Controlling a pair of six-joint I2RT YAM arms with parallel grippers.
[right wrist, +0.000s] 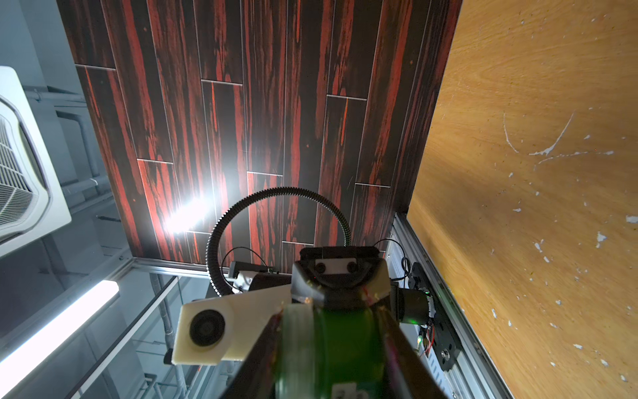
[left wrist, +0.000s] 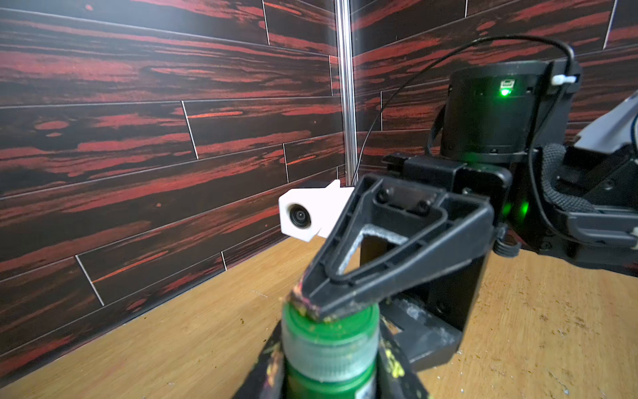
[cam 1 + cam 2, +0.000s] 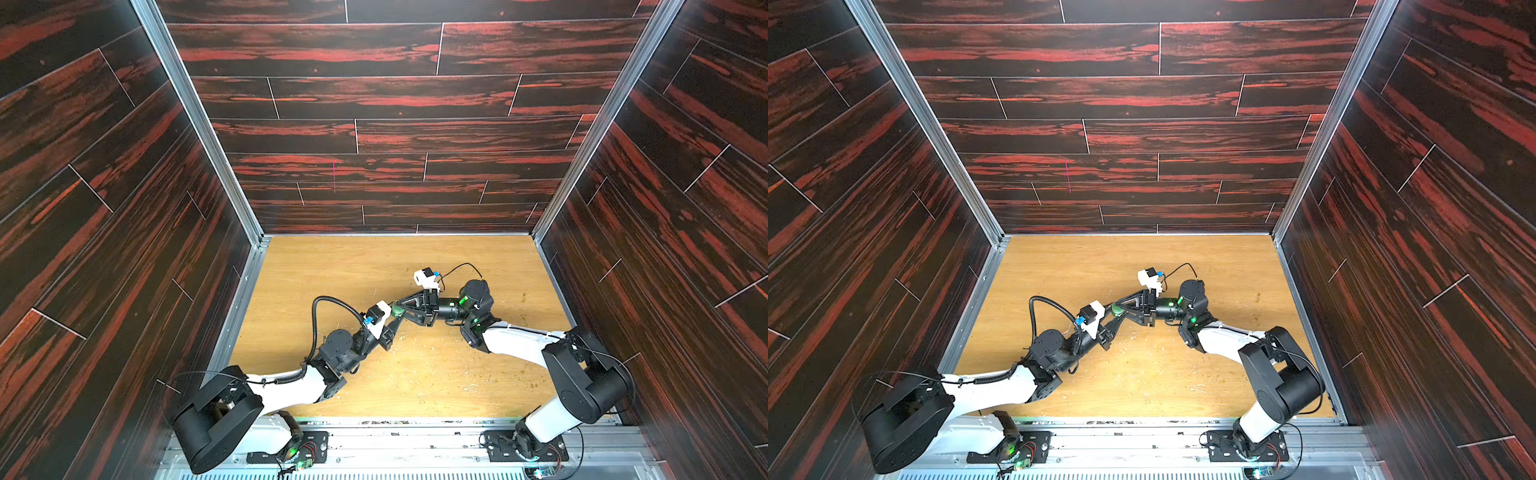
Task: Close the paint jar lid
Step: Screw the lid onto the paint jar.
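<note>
my left hand (image 2: 329, 362) is clamped on the paint jar (image 2: 329, 378), one finger on each side of its green body, over the middle of the worktop (image 3: 415, 386). the lid (image 2: 331, 323) sits on top of the jar, above the clear band at its neck. my right hand (image 1: 328, 316) faces it from the opposite side, rolled over so one finger is above the other. the upper fingertip (image 2: 305, 305), smeared with old paint, touches the lid's top edge. through the right wrist camera i see the jar between that hand's two fingers, close to both. the view is blurred there, so i cannot tell whether they are pressing on it or a little apart. in both top views only a sliver of the jar's green (image 3: 397, 309) (image 3: 1119, 309) shows where the two hands meet. pale scratches (image 1: 549, 150) mark the worktop.
</note>
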